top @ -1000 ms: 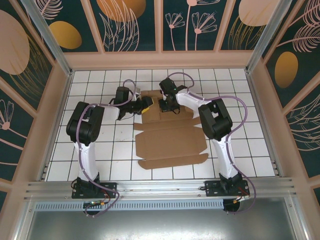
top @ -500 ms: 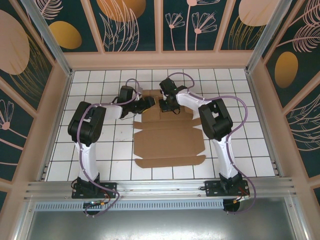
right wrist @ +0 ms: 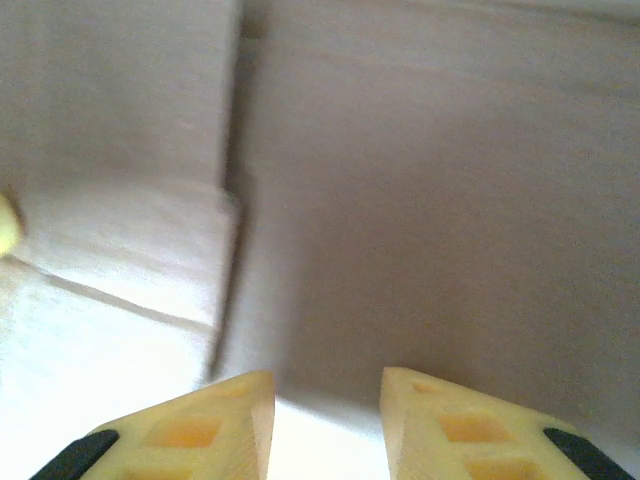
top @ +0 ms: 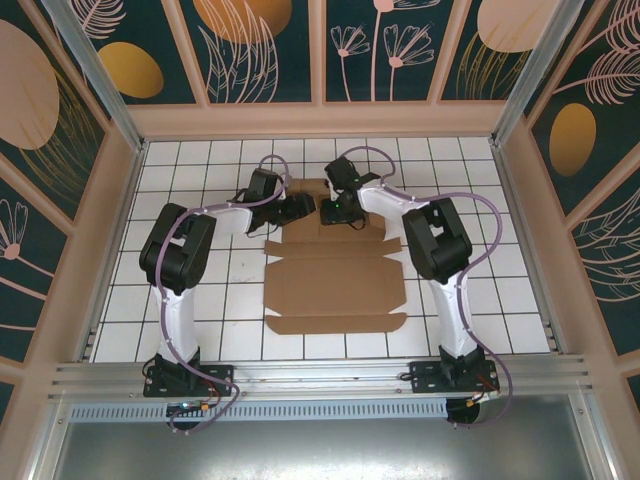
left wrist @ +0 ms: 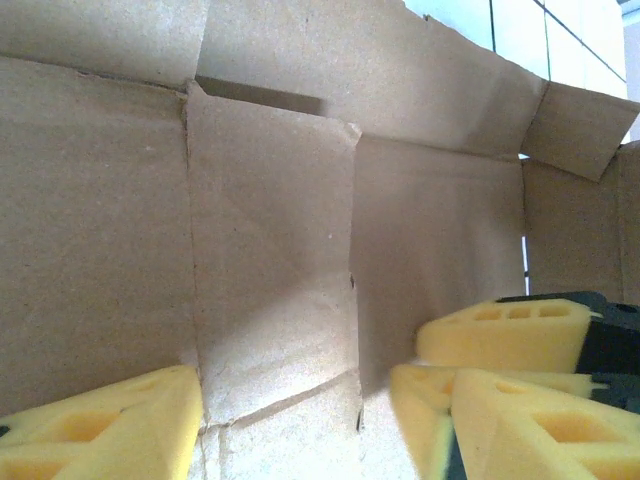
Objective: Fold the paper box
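Note:
The paper box is a brown cardboard blank lying mostly flat on the white tiles, with its far section lifted between the two arms. My left gripper is at the far section's left side. It is open and faces raised creased panels, with nothing between its fingers. My right gripper is just to its right, jaws apart, with a flat cardboard panel close below. The right gripper's yellow fingers show beside the left one.
The white tiled floor is ringed by beige walls with dark floral panels. An aluminium rail runs along the near edge by the arm bases. Bare tiles lie left and right of the blank.
The right gripper's jaws have opened. The left gripper has turned a little, staying at about the same place along the far section. The whole blank has slid slightly left.

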`<action>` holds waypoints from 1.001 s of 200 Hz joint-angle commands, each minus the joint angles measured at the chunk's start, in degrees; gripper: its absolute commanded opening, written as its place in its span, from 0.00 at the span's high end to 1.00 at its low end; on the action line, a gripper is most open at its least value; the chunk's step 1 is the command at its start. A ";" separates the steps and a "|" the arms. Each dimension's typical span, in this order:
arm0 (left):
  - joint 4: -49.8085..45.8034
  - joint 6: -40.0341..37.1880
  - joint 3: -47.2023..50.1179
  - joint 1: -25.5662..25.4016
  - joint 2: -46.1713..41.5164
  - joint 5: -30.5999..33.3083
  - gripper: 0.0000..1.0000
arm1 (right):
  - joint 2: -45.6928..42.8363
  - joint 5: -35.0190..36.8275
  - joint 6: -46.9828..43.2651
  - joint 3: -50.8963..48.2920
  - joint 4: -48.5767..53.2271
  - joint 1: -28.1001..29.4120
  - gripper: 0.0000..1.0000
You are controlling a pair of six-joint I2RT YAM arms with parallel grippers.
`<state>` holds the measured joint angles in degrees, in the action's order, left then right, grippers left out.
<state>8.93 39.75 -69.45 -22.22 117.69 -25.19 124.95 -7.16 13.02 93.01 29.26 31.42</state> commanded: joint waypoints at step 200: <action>-22.61 -6.47 0.80 8.23 -21.98 23.97 0.40 | -2.12 0.59 -0.34 -6.88 2.27 -2.50 0.83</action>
<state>-9.02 36.95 -63.55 -13.98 100.79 -11.20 121.38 -8.25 13.80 86.50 27.57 28.29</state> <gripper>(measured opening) 0.593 0.174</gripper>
